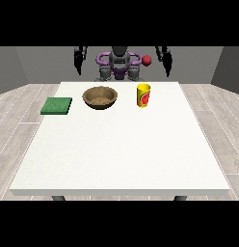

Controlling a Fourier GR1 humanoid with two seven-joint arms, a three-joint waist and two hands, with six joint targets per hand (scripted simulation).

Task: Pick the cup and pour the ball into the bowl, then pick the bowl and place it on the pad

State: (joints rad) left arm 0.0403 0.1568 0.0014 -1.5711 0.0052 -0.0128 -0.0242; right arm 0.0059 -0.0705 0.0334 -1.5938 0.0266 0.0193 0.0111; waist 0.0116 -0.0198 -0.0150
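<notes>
A yellow cup (143,95) with a red mark stands upright on the white table (121,144), right of centre near the far edge. A brown bowl (99,97) sits to its left, apart from it. Further left, near the table's left edge, a flat green pad (57,105) lies. The ball is visible; the cup's inside is hidden. The hand at the view's left (80,59) hangs raised beside the robot's body, above and behind the table. The hand at the view's right (165,58) is raised likewise. Both have straight fingers pointing down and hold nothing.
The robot's torso (119,65) stands behind the table's far edge, with the red ball (147,60) near its shoulder. Wooden floor surrounds the table.
</notes>
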